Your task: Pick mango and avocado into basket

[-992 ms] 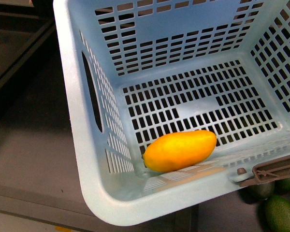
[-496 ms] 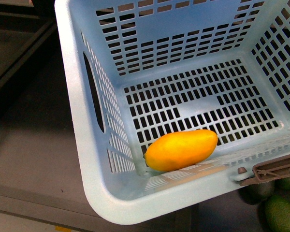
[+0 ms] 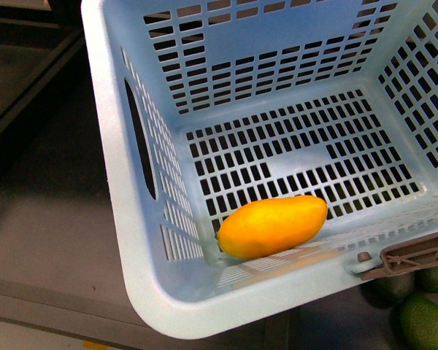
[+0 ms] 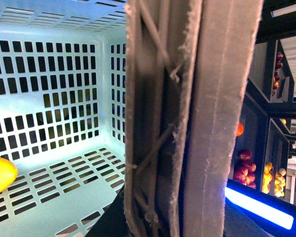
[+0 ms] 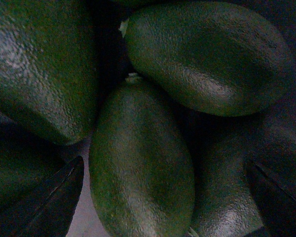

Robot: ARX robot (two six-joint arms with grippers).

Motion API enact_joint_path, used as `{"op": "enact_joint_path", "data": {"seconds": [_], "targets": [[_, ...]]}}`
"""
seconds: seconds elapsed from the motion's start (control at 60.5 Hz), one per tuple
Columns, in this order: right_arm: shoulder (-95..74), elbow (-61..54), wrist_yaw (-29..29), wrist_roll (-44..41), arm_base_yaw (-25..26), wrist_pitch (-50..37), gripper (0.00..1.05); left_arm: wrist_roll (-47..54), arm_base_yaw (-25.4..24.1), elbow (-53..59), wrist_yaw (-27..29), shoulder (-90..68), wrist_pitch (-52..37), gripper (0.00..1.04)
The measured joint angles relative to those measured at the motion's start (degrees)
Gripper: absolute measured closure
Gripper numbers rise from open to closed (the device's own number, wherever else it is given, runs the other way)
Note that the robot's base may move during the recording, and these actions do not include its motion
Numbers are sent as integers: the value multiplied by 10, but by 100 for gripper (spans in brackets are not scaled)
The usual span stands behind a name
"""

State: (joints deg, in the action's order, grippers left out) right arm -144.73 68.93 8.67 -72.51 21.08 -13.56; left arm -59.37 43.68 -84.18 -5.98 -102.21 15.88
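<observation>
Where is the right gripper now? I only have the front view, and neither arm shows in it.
Observer: In the right wrist view, the right gripper is open just above a heap of avocados, with its fingers on either side of one avocado.
Operator: Is it gripping that one?
Observer: No. The jaws stand wide. One finger is well clear of it and the other is close beside it.
Operator: And the left arm?
Observer: The left wrist view is mostly the brown handle of the basket, right against the camera. The mango lies on the floor behind it. I cannot tell whether the handle is gripped.
</observation>
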Motion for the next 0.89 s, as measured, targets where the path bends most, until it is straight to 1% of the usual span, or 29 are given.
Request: {"op": "enact_joint_path", "data": {"seconds": [0.48, 0.761, 0.794, 0.893], "targets": [[-35, 9, -2, 16, -7, 18, 9, 0, 0, 0, 0, 0, 0, 89], [-43, 18, -1, 23, 3, 32, 9, 0, 0, 0, 0, 0, 0, 89], [-44, 18, -2, 24, 4, 33, 10, 0, 0, 0, 0, 0, 0, 89], [-46, 18, -3, 24, 7, 35, 23, 0, 0, 0, 0, 0, 0, 89]]}}
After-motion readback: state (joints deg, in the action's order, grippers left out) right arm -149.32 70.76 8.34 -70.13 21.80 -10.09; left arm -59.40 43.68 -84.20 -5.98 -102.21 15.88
